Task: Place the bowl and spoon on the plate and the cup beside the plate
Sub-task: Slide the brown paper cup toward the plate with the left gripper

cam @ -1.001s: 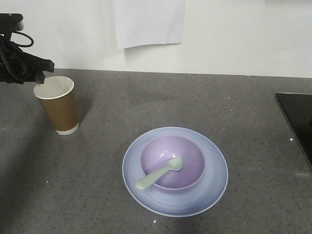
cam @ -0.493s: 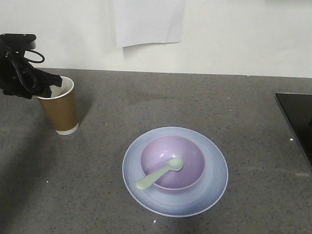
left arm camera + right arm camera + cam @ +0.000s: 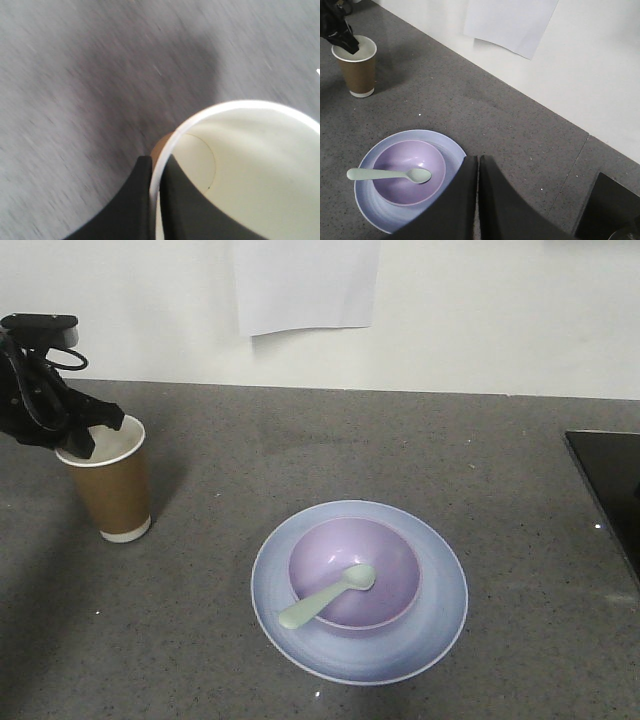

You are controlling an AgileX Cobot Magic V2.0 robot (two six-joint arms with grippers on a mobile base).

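The left gripper (image 3: 88, 436) is pinched nearly closed on the rim of the cup (image 3: 108, 484). In the left wrist view, one dark finger (image 3: 187, 210) sits inside the cup's white wall and the other outside it, with the thin rim caught between them. The brown paper cup stands upright on the grey counter (image 3: 330, 440), at the far left and well apart from the plate (image 3: 440, 625). Its white inside looks empty.

Compared with half a second ago, the cup has shifted a little to the left and toward the camera, and the gripper has moved with it.

The pale blue plate lies near the counter's middle front. The lavender bowl (image 3: 385, 555) sits centred on it. The mint-green spoon (image 3: 326, 596) rests in the bowl, head inside, handle reaching out over the rim toward the front left.

The right gripper (image 3: 477, 200) shows only as two dark fingers pressed together with nothing between them, above the plate's edge.
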